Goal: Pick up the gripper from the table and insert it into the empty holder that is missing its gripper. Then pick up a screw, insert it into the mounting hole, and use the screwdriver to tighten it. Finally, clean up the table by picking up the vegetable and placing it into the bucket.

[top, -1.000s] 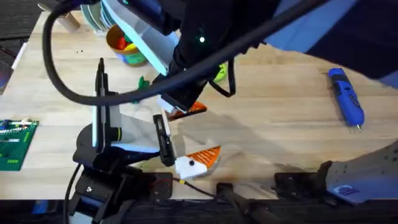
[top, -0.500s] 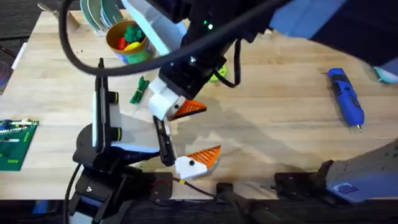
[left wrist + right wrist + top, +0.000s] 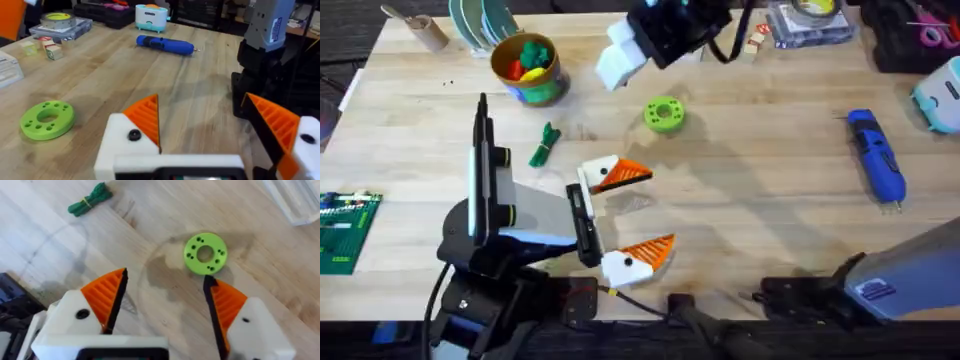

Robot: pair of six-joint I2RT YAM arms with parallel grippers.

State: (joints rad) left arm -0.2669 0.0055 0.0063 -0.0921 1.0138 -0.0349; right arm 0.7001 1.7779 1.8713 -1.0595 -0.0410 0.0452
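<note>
My left gripper rests low on the table, open, with nothing between its jaws. An orange wedge gripper sits in the white holder of its farther jaw, and the nearer jaw carries an orange pad too. Both orange pads show in the left wrist view around my left gripper. My right gripper hovers high over the table's far side, open and empty. The blue screwdriver lies at the right. The green vegetable lies near the bucket.
A green round disc with holes lies below my right gripper. A clear box and small blocks stand at the back. A green board is at the left edge, stacked plates behind the bucket.
My right arm has lifted off the left gripper's farther jaw and drawn back to the table's far side, uncovering the disc and bucket. The left arm has not moved.
</note>
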